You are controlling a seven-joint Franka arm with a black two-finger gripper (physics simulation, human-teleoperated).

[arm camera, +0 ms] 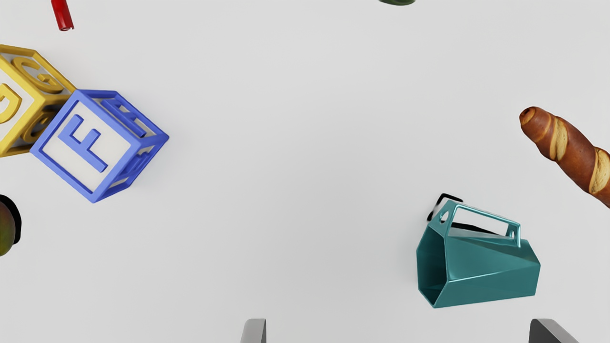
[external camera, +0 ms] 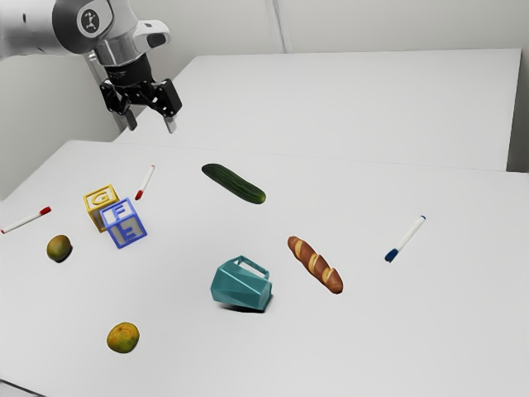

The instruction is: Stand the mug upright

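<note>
Mug (external camera: 241, 284) is still lying on its side, so you're not at the goal yet: as it lies now, the whole tip-up onto its base is left, plus letting it stand on its own. It's on the worktop (external camera: 347, 347), well in from the far edge, between the alphabet blocks (arm camera: 93, 147) and the bread loaf (external camera: 315, 265). Gripper (external camera: 150, 124) is up in the air, out toward the worktop's far corner on the exterior view's left, fingers spread wide with nothing between them. So you'd need to get over there and get hold of it, I reckon.

As for containers, you've got that teal mug, mouth facing the blocks' side and handle sticking up at a slant. You can see a bit of shadowed inner wall in the wrist view, no contents I can make out, but deeper in I honestly can't tell.
</note>
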